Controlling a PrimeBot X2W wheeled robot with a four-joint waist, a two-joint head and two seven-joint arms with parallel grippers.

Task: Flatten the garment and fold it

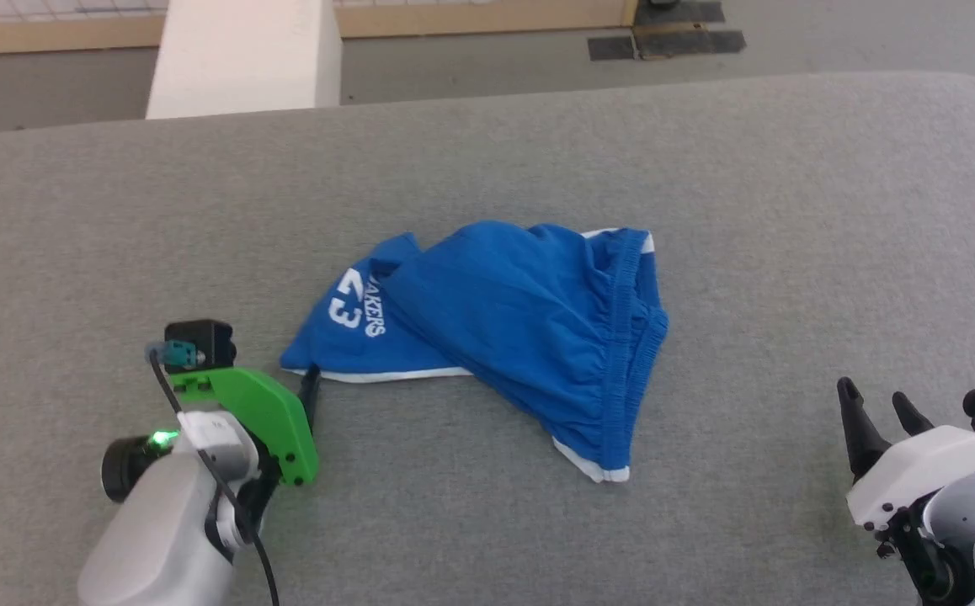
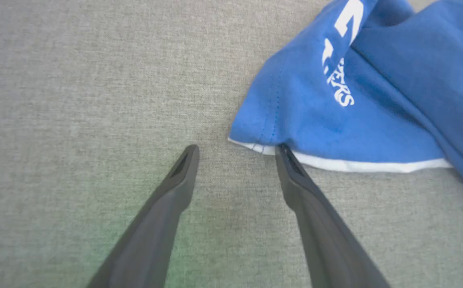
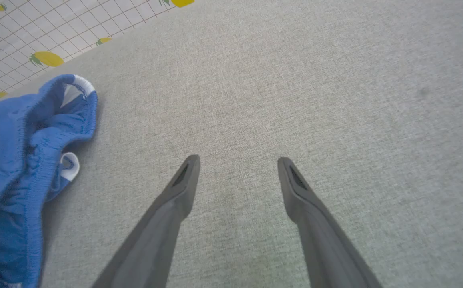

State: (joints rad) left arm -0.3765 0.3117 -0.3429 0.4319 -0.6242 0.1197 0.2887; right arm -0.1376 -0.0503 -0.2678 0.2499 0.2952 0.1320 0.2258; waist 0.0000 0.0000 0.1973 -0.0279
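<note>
Garment (image 1: pixel 504 328): bright blue shiny shorts, crumpled.
Left gripper (image 2: pixel 236 149): spread at white hem (image 2: pixel 355 165), perhaps touching, for pinching.
Right gripper (image 3: pixel 238 159): spread, idle.

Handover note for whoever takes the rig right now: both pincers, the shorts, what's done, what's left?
Garment: crumpled in the middle of the grey table, partly folded over itself.
Left pincer: open, by the leg with the 23 print, one fingertip at its white hem; nothing gripped.
Right pincer: open over bare table, apart from the garment.
Done: nothing yet. Left: flatten, then fold.
</note>
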